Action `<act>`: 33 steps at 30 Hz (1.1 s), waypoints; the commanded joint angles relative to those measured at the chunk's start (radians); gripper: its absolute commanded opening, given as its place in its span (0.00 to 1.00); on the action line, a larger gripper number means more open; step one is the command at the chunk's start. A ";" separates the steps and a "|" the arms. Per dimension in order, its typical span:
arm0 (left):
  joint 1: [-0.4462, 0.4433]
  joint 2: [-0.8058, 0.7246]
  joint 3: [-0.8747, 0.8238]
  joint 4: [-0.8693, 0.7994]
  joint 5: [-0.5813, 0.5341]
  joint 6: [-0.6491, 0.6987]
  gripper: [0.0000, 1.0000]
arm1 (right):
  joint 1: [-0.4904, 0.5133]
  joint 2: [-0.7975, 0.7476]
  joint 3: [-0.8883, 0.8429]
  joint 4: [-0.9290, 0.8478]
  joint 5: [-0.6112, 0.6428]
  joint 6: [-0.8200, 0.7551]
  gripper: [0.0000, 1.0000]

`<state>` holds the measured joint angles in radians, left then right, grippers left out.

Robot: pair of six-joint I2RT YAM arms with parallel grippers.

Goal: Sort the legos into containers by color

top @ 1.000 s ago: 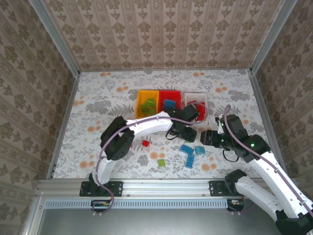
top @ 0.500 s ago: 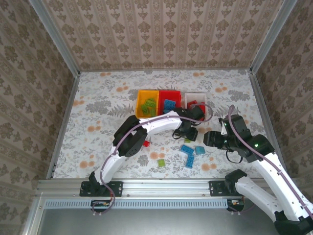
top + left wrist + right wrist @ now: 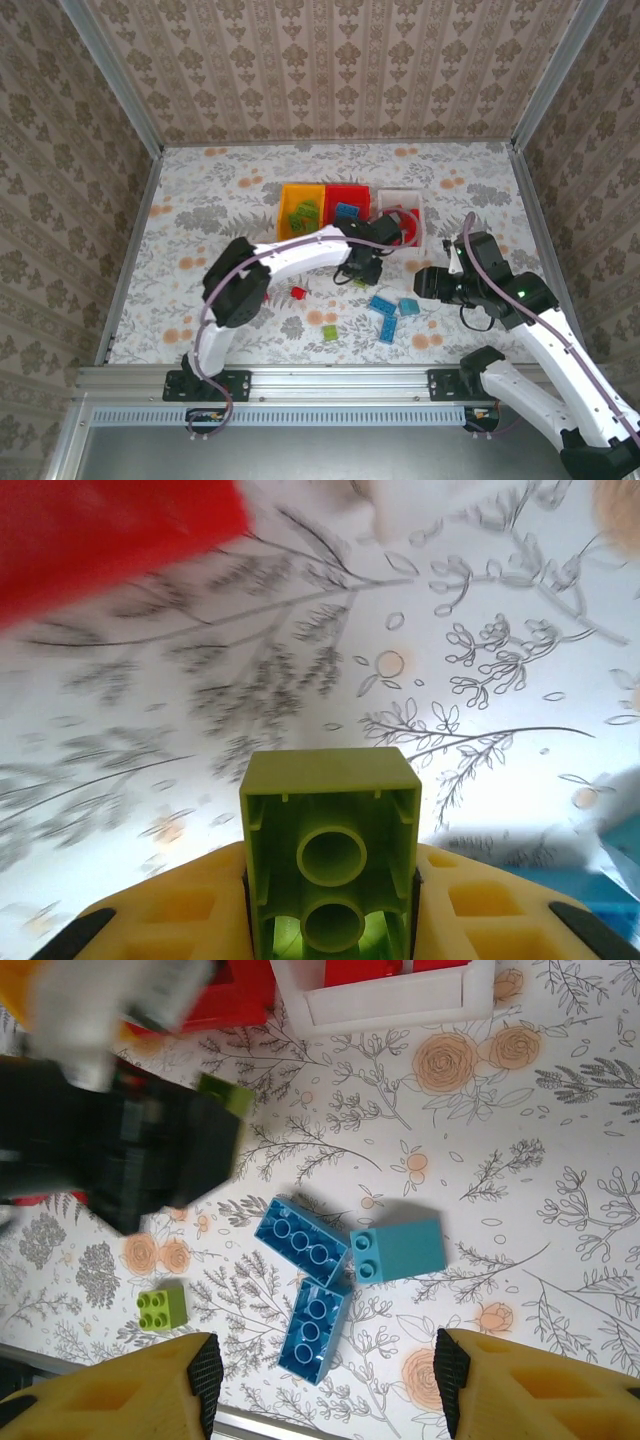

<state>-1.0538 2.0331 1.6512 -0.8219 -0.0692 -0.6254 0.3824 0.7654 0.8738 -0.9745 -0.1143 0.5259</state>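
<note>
Green brick (image 3: 328,810): clamped between the yellow fingers of the left gripper (image 3: 330,890), hollow underside toward the wrist camera, two round tubes visible. From above, the left gripper (image 3: 362,272) sits just in front of the red bin (image 3: 349,188), near where it meets the white bin (image 3: 400,191). I cannot tell whether the brick touches the table (image 3: 220,200).

Bins stand in a row, touching: orange-yellow bin (image 3: 283,212) holds green pieces, red bin holds blue ones, white bin holds red ones.

Loose on the table: three blue bricks (image 3: 300,1242) clustered together, touching or nearly so; a second green brick (image 3: 162,1309) to their left; a red brick (image 3: 297,292) apart, near the left arm.

Right gripper (image 3: 325,1380): fingers spread wide, nothing between them, poised over the blue cluster.
</note>
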 commanded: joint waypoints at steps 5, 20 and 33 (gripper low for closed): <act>0.224 -0.283 -0.147 -0.030 -0.064 0.042 0.34 | 0.199 0.162 0.033 0.228 -0.030 -0.074 0.63; 0.472 -0.025 0.049 -0.020 0.014 0.171 0.37 | 0.279 0.450 0.172 0.381 -0.059 -0.094 0.64; 0.474 -0.137 -0.010 -0.057 0.014 0.151 0.54 | 0.383 0.606 0.142 0.517 -0.165 -0.224 0.69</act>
<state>-0.5873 2.0151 1.6695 -0.8448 -0.0559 -0.4675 0.7124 1.3212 1.0210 -0.5259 -0.2253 0.3870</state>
